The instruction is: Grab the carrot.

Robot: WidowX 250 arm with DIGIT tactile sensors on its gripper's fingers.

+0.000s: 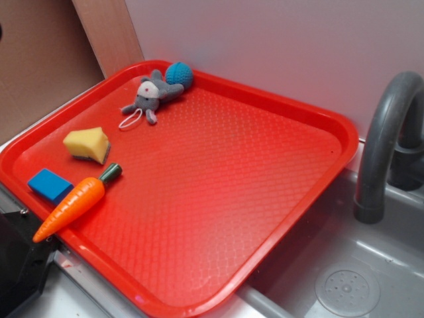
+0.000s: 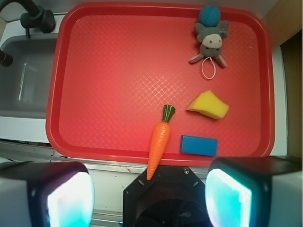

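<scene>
Orange and glossy, the carrot (image 1: 71,207) lies on the red tray (image 1: 218,199) at its near edge, the pointed tip overhanging the rim toward my rig's black base (image 2: 163,198) and the dark green stem cap aimed into the tray's middle. From my wrist view it sits just ahead of the gripper (image 2: 149,196), slightly tilted, between the two fingers. Those fingers (image 2: 61,196) stand wide apart at the bottom corners of that view, pale pads facing each other, with nothing between them; the claw is spread and holds nothing.

Just beside the carrot, on the side away from the sink, a blue block (image 1: 50,185) lies flat, near but not touching it as far as I can see. Beyond the block sits a yellow sponge (image 1: 87,144) wedge, shorter than the carrot, apart from both. At the tray's far corner a small grey stuffed toy (image 1: 152,93) with a white loop rests against a teal ball (image 1: 179,74), well apart from the carrot.

Nothing lies across the carrot or over it; the textured tray floor on its sink side is bare red plastic. Off the tray's other edge, a grey sink (image 1: 371,265) with a curved dark faucet (image 1: 384,139) stands well apart from the carrot. A white wall (image 1: 278,46) backs the scene.
</scene>
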